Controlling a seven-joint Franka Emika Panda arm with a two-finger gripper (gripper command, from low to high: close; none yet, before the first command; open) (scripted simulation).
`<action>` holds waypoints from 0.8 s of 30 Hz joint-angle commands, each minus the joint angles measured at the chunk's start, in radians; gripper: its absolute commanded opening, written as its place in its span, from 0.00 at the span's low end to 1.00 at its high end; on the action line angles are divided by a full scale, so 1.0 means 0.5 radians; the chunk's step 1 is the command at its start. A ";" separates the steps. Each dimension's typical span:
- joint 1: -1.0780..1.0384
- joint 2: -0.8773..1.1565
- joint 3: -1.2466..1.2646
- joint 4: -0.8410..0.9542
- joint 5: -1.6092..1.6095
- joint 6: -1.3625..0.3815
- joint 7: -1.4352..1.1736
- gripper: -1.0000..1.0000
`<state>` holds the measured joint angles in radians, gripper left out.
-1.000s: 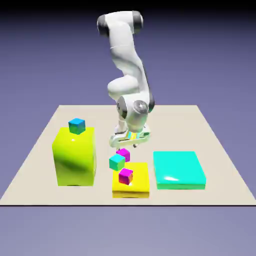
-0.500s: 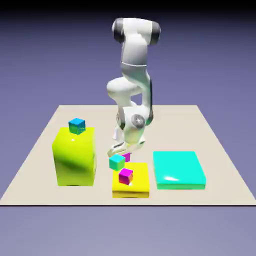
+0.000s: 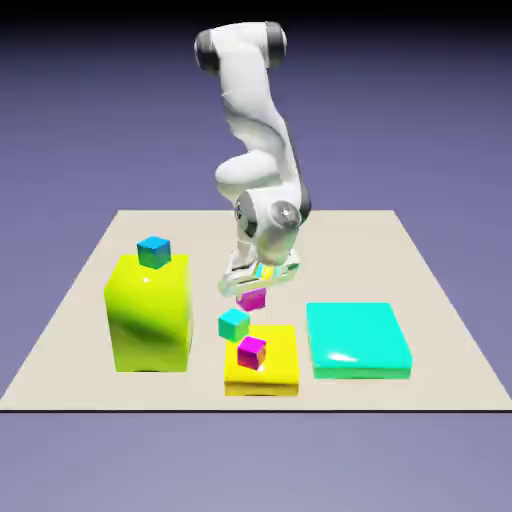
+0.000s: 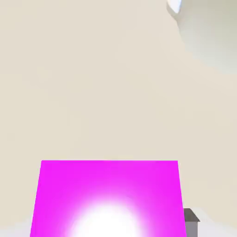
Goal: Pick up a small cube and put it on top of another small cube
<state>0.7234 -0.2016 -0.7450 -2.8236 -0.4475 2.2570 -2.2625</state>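
Currently we keep the tool [image 3: 254, 288] clenched on the small cube [image 3: 252, 298], held just above the desk [image 3: 420, 260] at frame centre. Its target, another small cube [image 3: 154, 251], sits atop the tall yellow block [image 3: 149, 315], left and higher.

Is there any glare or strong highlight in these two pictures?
In the hand view a white glare spot washes out the lower middle of the magenta cube; in the exterior view soft highlights sit on the tall yellow block and the turquoise slab.
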 commanded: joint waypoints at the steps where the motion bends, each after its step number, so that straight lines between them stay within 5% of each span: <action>1: -0.041 -0.020 0.012 0.043 0.041 -0.037 0.083 0.00; 24: -1.408 -0.520 0.023 1.062 1.081 -1.042 2.010 0.00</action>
<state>0.0193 -0.4617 -0.7334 -2.2927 0.0919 1.7350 -1.2571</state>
